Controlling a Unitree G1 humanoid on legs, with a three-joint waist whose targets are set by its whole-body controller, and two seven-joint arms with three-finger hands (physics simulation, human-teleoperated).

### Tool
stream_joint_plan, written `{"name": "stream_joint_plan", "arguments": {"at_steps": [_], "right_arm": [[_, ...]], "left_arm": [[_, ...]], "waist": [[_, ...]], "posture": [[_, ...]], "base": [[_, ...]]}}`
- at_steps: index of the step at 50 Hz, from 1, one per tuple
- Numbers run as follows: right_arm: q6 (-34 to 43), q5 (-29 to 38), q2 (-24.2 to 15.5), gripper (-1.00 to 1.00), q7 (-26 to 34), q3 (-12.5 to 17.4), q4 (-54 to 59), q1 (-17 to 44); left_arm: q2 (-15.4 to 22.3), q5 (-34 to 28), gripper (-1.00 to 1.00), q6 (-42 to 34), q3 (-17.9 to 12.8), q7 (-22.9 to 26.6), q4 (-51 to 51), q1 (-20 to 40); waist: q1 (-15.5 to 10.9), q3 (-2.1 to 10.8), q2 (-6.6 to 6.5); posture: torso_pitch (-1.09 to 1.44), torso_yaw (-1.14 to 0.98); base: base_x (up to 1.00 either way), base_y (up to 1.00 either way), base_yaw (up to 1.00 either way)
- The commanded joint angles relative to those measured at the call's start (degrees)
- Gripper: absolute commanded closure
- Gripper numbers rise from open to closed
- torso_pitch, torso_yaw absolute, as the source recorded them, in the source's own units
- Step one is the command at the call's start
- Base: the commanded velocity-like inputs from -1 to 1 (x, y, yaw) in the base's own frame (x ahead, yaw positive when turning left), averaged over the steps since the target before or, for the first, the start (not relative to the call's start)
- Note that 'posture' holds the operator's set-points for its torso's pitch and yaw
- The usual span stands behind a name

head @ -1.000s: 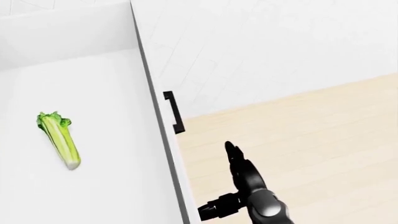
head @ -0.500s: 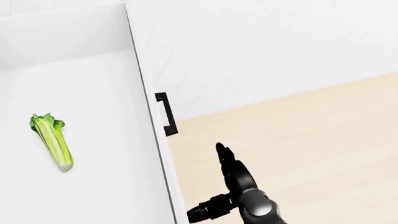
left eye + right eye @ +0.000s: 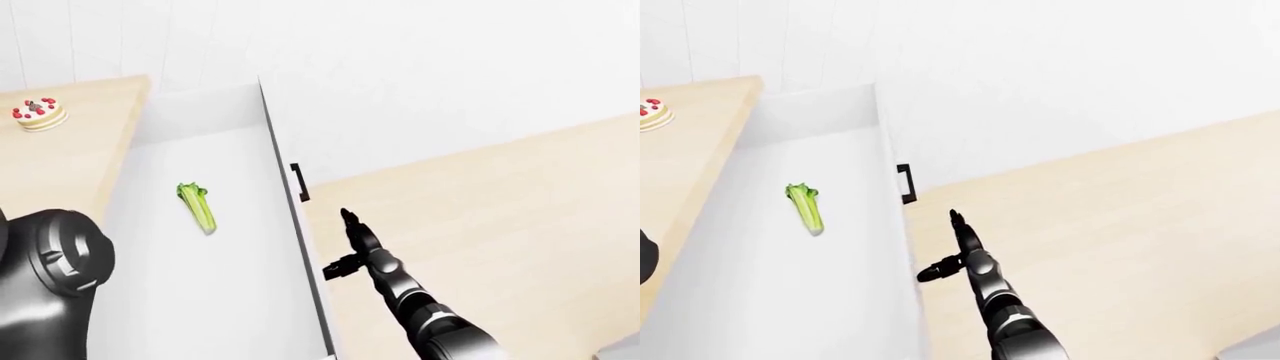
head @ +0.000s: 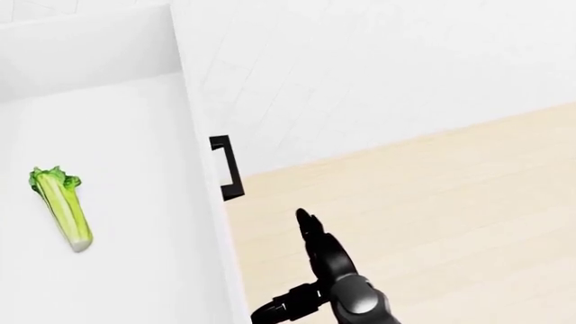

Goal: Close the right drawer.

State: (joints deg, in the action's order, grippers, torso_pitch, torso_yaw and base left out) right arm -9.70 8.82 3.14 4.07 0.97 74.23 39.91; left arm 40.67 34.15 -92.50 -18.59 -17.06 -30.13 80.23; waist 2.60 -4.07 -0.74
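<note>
Floor: pale wood planks (image 4: 432, 202) fill the right and lower part of every view, meeting a white wall (image 4: 360, 67) that runs across the top.
Bench: light wooden top (image 3: 70, 135) at the left of the left-eye view, bordering the open drawer on its left side.
Right drawer: white drawer (image 4: 135, 223) pulled open, its bare white inside taking up the left of the head view; its white face (image 3: 300, 247) runs as a narrow strip from upper middle down to the bottom edge.
Left arm: a rounded black joint (image 3: 50, 277) fills the lower left corner of the left-eye view; its hand does not show, so the state of those fingers cannot be told.
Right arm: black forearm (image 3: 430, 322) rising from the bottom edge over the floor, just right of the drawer face.
Right hand: right hand (image 4: 317, 270) held over the floor, one finger pushing against the drawer face below the handle.
Fingers: spread and holding nothing; one finger (image 4: 306, 226) points up the view toward the handle, another (image 4: 279, 309) sticks out sideways against the drawer face.
Celery: green celery stalk (image 4: 59, 206) lying flat on the drawer's floor, leafy end toward the top of the view, pale cut end lower.
Handle: small black bar handle (image 4: 227, 167) on the drawer face, just above the upward finger, not touched.
Cake: small cake with red toppings (image 3: 38, 114) on the bench, upper left of the left-eye view.
</note>
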Motion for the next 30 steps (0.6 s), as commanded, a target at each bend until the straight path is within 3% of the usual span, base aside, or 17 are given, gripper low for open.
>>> {"name": "stream_joint_plan", "arguments": {"at_steps": [1, 30], "right_arm": [[-3.4, -1.8, 1.8, -1.0, 1.6, 0.1, -3.7, 3.0], [-3.5, -0.5, 4.4, -1.0, 1.4, -0.7, -3.0, 3.2]], "left_arm": [[0.5, -0.2, -1.0, 0.0, -0.4, -0.4, -0.1, 1.6], [1.4, 2.8, -1.0, 0.0, -0.6, -2.6, 0.6, 2.1]], "waist": [[-0.4, 1.94, -0.44], [-0.4, 1.87, -0.64]], "posture": [[0.0, 0.0], [0.0, 0.0]], "base": [[0.0, 0.0, 0.0], [0.0, 0.0, 0.0]]}}
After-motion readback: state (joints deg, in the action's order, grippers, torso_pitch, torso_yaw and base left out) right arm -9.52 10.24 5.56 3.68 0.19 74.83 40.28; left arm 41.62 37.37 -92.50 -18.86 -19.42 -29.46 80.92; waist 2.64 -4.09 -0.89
